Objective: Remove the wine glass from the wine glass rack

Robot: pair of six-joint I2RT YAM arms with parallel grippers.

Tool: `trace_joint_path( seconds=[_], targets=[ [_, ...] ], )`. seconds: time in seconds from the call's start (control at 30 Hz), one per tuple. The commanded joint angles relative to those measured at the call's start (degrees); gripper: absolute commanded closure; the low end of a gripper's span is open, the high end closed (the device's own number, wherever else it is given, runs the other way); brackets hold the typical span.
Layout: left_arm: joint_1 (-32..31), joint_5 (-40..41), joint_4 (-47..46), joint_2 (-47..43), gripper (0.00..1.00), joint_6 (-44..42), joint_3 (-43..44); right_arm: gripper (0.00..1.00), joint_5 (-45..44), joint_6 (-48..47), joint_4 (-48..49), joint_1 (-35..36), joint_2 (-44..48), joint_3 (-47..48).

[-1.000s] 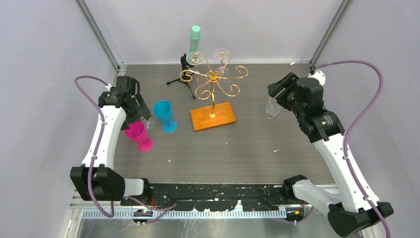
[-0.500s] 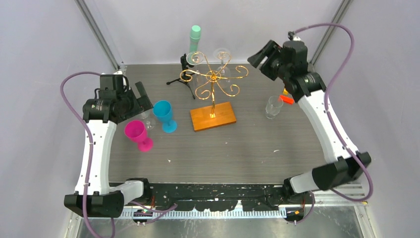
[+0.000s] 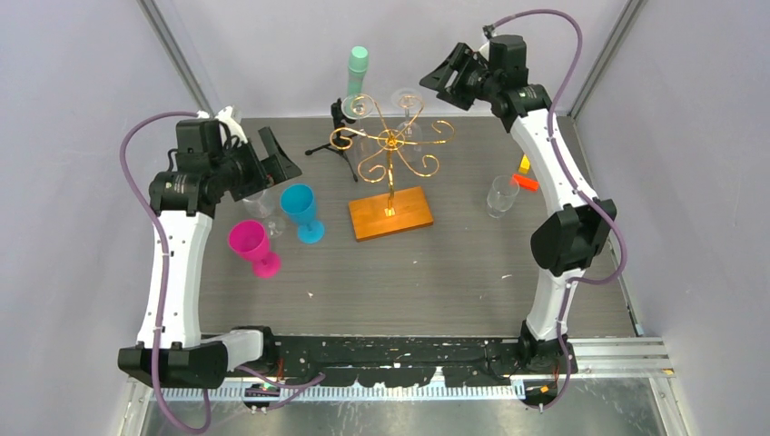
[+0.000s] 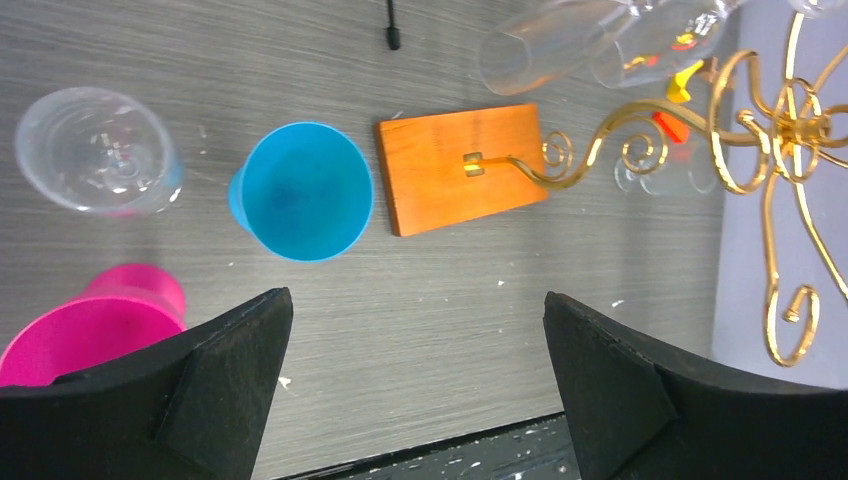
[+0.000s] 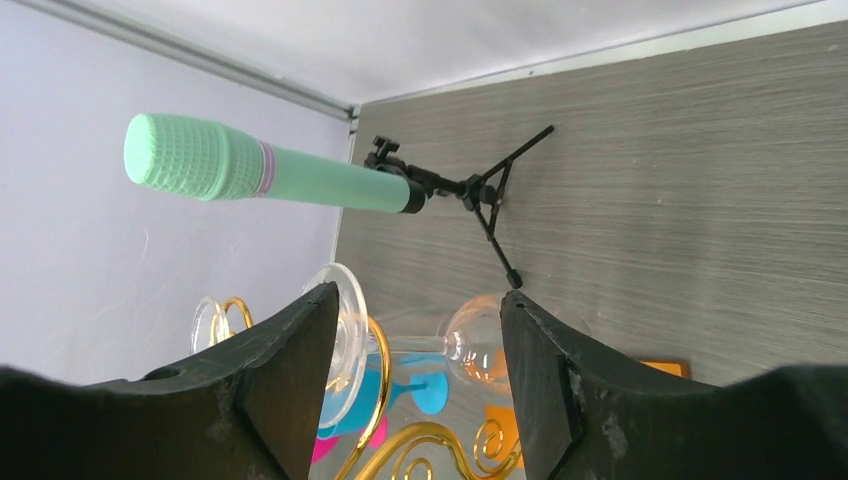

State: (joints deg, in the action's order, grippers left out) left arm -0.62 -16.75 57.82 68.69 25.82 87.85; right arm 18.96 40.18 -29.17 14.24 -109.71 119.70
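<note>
Left gripper (image 3: 275, 157): jaws wide apart, holding nothing, poised above the table at 9 o'clock from the wine glass rack (image 3: 391, 143). Below it we logged a pink goblet (image 3: 253, 246), a clear glass (image 3: 261, 207) and a blue goblet (image 3: 301, 210), all upright on the table and apart from the rack.

The rack stood mid-table on its wooden base (image 3: 390, 214). Two glasses hung foot-up from its far arms. The wine glass (image 3: 408, 98) was at 1 o'clock from the post, and a second hung glass (image 3: 356, 108) was at 11 o'clock. A mint microphone (image 3: 357, 67) on a black tripod (image 3: 334, 145) stood near the rack, at 10 to 11 o'clock.

Right gripper (image 3: 442, 75): fingers spread, empty, held high at 1 o'clock from the rack, near the wine glass. In the right wrist view the glass's foot (image 5: 347, 340) and stem showed in the gap between the fingers, with no contact that we could see.

Another clear glass (image 3: 499, 195) stood at 3 o'clock from the base. We could not tell whether it came off the rack.

Our reading was that the approach was well along. The grasp, the slide out of the wire curl and the carry-off were all still to do.
</note>
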Motion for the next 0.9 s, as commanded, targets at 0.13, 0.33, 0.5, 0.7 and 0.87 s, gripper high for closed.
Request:
trace_joint_path(
  seconds=[0.13, 0.33, 0.5, 0.7, 0.87],
  targets=[
    [0.36, -7.5, -5.26, -0.07, 0.0, -0.25, 0.29, 0.37, 14.85, 1.65, 7.93, -0.09, -1.46, 1.96],
    [0.36, -7.35, -6.04, -0.19, 0.0, -0.16, -1.05, 0.47, 18.98, 3.29, 10.32, -0.09, -3.21, 1.84],
    [0.36, -7.03, -6.31, -0.23, 0.0, -0.42, -1.88, 0.52, 20.3, 4.01, 10.71, -0.09, -3.7, 1.07],
    [0.36, -6.65, -6.19, -0.18, 0.0, -0.73, -2.03, 0.56, 21.77, 4.24, 10.16, -0.09, -5.41, 2.07],
    [0.36, -6.36, -6.27, -0.15, 0.0, -0.78, -2.33, 0.6, 21.88, 3.93, 9.72, -0.02, -5.97, 2.35]
  ],
)
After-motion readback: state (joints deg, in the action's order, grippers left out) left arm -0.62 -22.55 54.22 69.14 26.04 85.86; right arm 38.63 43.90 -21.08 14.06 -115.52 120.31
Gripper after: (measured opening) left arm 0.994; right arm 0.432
